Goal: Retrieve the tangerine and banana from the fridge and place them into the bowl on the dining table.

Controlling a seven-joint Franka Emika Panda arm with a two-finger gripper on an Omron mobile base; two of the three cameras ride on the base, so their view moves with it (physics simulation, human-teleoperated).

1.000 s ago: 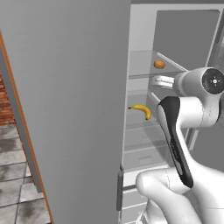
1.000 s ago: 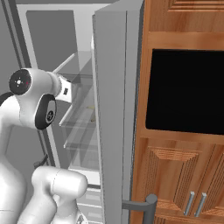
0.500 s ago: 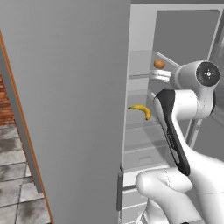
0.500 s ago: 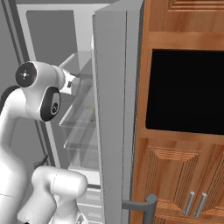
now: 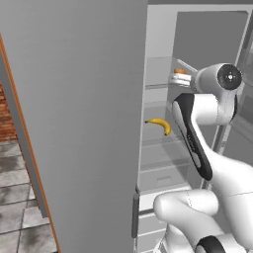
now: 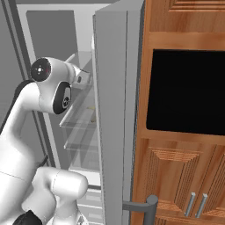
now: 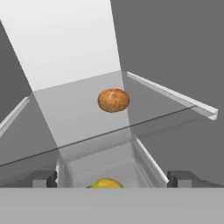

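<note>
A: What stands open ahead of the robot?
B: The fridge (image 6: 52, 26), its grey door (image 6: 115, 110) swung out edge-on toward the camera, with a dark grey handle (image 6: 143, 206) showing near the bottom.

A: And the arm?
B: The white arm (image 6: 26, 132) rises from the lower left and bends at a rounded joint; its wrist reaches in over the upper glass shelf (image 6: 81, 114). The jaws themselves are hidden behind the door's edge.

A: What is to the right of the door?
B: A tall brown wooden cabinet (image 6: 184, 26) holding a black oven window (image 6: 186, 92), and below it panelled doors with two metal pulls (image 6: 196, 204).
</note>
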